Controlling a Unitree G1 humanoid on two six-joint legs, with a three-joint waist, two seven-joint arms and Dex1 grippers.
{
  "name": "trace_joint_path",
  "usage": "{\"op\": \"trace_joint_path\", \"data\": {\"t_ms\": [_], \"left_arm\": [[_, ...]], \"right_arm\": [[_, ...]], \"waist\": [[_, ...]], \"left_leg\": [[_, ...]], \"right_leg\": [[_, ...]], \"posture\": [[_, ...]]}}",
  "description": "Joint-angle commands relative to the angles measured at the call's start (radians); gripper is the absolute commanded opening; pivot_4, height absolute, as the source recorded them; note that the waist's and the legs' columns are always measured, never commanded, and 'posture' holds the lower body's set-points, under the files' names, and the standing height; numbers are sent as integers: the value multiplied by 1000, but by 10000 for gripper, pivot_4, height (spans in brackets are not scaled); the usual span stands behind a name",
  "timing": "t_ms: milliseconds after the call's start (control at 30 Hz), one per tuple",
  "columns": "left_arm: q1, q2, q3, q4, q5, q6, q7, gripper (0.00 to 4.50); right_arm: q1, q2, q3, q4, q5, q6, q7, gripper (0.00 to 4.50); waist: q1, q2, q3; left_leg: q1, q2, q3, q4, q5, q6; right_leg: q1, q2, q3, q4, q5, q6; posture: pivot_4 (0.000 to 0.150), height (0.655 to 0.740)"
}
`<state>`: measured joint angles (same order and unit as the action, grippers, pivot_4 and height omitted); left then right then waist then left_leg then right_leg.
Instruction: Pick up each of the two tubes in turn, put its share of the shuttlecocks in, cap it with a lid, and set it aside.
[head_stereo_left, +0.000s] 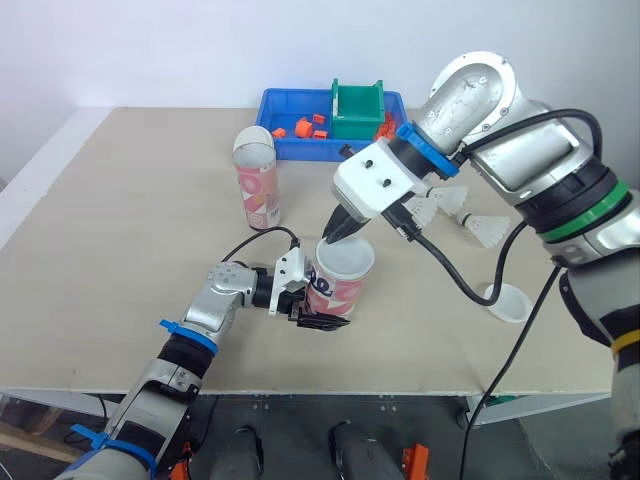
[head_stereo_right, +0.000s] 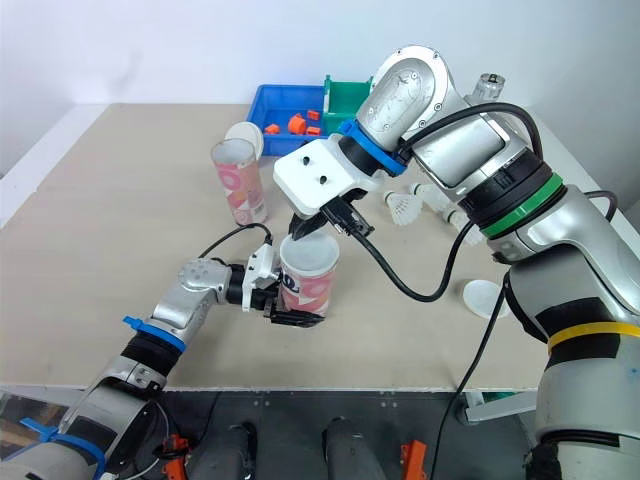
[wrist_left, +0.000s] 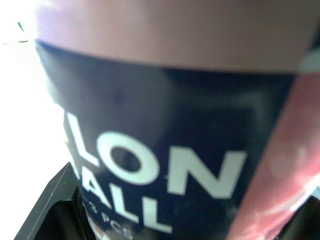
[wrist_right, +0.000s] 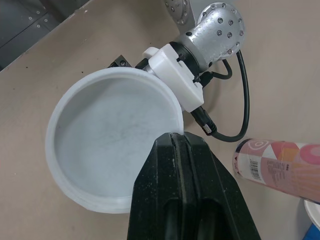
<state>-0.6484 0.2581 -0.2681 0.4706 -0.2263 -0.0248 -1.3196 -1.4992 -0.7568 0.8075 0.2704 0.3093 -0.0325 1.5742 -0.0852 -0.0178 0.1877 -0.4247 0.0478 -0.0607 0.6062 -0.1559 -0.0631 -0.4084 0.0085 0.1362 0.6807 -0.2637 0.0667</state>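
At the right gripper's tips: the two black fingers of the right gripper (head_stereo_left: 338, 228) are pressed flat together with nothing between them, and their ends are set on the rim of a white lid (wrist_right: 107, 130).
Directly under those tips: the lid is seated on the mouth of a pink-and-white tube (head_stereo_left: 335, 292). The closed fingers are judged to be used as a blunt pusher, so that the lid is pressed home.
Opposite the right gripper, low on the tube: the left gripper (head_stereo_left: 322, 305) is clamped on the tube's lower part, which is judged to steady it against the push from above. Whether the base touches the table (head_stereo_left: 120, 230) cannot be told.
Inside the tube: the contents are hidden by the lid.
Behind the right gripper's wrist: shuttlecocks (head_stereo_left: 438, 207) are laid on the table, and are judged to be the other tube's share.
Farther out on the right arm's side: a spare lid (head_stereo_left: 507, 302) is laid flat, well apart from both grippers.
Beyond the left gripper: a second tube (head_stereo_left: 259, 190) is stood upright, well apart. Whether it is capped cannot be told.
Farthest from both grippers: a blue tray (head_stereo_left: 275, 100) and a green bin (head_stereo_left: 355, 100) are set at the table's far edge.
Stage: capping of one tube is judged to be under way, and setting it aside is not yet done.
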Motion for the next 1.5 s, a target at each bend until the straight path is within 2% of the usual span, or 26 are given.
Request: {"op": "trace_joint_path", "data": {"t_ms": [33, 300, 567, 933, 1500], "left_arm": [[23, 29, -15, 52, 45, 19, 7, 35745], [20, 30, -13, 54, 46, 15, 8, 35745], [20, 32, -15, 56, 46, 14, 9, 35745], [16, 29, -17, 64, 45, 9, 10, 35745], [27, 30, -13, 55, 42, 9, 24, 35745]], "right_arm": [[5, -6, -55, 2, -47, -34, 40, 1128], [10, -18, -87, -21, -78, -62, 40, 1128], [69, -86, -123, -142, -56, -25, 40, 1128], [80, -63, -171, -155, -73, 1, 40, 1128], [129, -53, -93, -146, -118, -41, 40, 1128]], "waist": [[0, 0, 0], [0, 0, 0], [1, 0, 0], [1, 0, 0], [1, 0, 0]], "left_leg": [[0, 0, 0, 0, 0, 0], [0, 0, 0, 0, 0, 0], [0, 0, 0, 0, 0, 0], [0, 0, 0, 0, 0, 0], [0, 0, 0, 0, 0, 0]], "right_leg": [[0, 0, 0, 0, 0, 0], [0, 0, 0, 0, 0, 0], [0, 0, 0, 0, 0, 0], [0, 0, 0, 0, 0, 0], [0, 0, 0, 0, 0, 0]], "posture": [[1500, 7367], [1500, 7367], [1500, 7367], [1500, 7367], [1500, 7367]]}}
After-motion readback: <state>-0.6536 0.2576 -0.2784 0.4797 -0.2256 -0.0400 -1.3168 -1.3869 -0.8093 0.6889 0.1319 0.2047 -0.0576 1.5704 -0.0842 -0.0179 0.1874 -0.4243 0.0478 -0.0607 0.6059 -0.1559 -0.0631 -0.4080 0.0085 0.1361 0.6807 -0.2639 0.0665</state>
